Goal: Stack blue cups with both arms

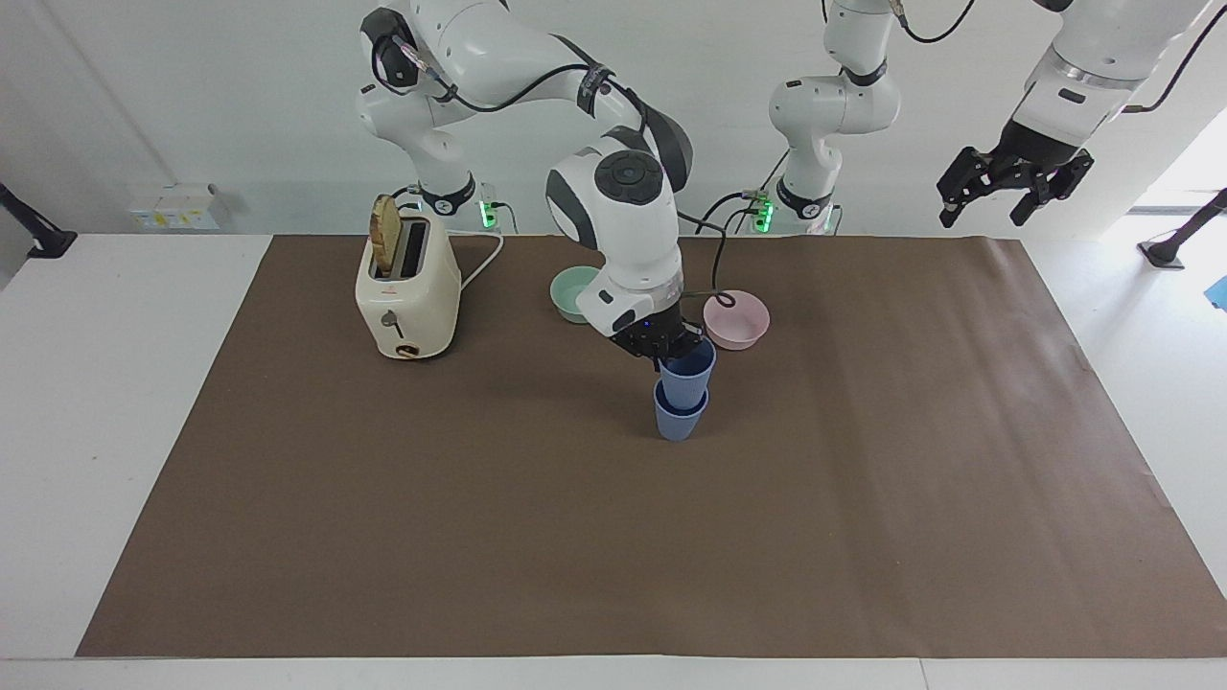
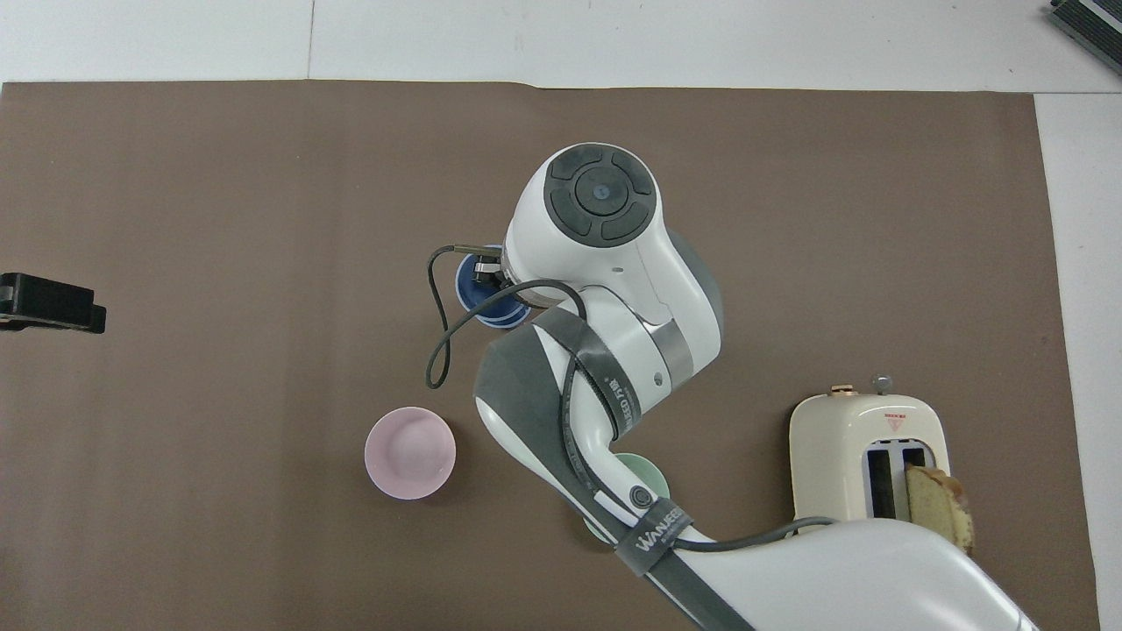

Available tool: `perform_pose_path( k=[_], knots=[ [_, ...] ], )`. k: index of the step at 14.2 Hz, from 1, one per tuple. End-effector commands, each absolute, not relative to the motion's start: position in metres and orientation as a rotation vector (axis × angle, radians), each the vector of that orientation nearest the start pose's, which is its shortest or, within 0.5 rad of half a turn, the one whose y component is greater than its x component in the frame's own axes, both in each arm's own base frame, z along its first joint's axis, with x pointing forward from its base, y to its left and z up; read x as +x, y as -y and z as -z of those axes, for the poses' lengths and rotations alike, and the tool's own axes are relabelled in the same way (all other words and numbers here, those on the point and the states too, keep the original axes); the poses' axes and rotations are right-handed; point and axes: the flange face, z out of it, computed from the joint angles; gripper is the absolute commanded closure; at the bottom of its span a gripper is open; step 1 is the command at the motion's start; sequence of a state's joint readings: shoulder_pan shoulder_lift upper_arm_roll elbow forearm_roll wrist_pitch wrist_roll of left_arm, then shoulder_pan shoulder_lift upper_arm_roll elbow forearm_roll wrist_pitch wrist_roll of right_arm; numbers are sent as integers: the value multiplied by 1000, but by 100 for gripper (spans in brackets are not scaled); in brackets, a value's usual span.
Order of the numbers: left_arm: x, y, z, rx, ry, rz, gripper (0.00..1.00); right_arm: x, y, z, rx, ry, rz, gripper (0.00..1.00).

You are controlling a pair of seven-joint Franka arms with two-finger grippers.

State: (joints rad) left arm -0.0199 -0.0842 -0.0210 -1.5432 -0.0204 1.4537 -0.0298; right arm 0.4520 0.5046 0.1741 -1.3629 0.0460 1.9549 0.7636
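Observation:
One blue cup [image 1: 680,418] stands on the brown mat mid-table. A second blue cup [image 1: 688,369] sits partly inside it, with its upper half sticking out. My right gripper [image 1: 667,347] is shut on this upper cup's rim on the side toward the robots. In the overhead view the right arm's wrist hides most of the cups [image 2: 487,300]; only a blue crescent shows. My left gripper [image 1: 1014,188] hangs open and high in the air at the left arm's end of the table, holding nothing. Its dark tip [image 2: 48,302] shows at the overhead view's edge.
A pink bowl [image 1: 736,319] and a mint-green bowl [image 1: 573,292] sit nearer to the robots than the cups. A cream toaster [image 1: 407,292] with a bread slice in it stands toward the right arm's end. A black cable loop [image 2: 436,337] hangs from the right wrist.

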Motion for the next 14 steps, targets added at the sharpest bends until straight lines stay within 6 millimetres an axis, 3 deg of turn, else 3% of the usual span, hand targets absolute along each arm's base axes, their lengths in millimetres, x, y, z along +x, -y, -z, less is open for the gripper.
perform_pose_path(
  k=[1, 8, 9, 11, 13, 14],
  knots=[
    [507, 23, -674, -3169, -28, -21, 0, 590, -400, -434, -2962, -287, -5, 100],
    [507, 23, -674, -3169, -28, -21, 0, 588, -398, -417, -2973, -293, -20, 100],
    [507, 22, -674, -3169, -25, -21, 0, 589, -397, -417, -2973, -295, -20, 74],
    [507, 22, -675, -3169, -25, -18, 0, 590, -396, -418, -2972, -297, -18, 55],
    [507, 23, -674, -3169, -28, -21, 0, 590, -396, -418, -2972, -299, -18, 47],
    [507, 22, -674, -3169, -25, -21, 0, 590, -396, -419, -2972, -299, -18, 37]
  ],
)
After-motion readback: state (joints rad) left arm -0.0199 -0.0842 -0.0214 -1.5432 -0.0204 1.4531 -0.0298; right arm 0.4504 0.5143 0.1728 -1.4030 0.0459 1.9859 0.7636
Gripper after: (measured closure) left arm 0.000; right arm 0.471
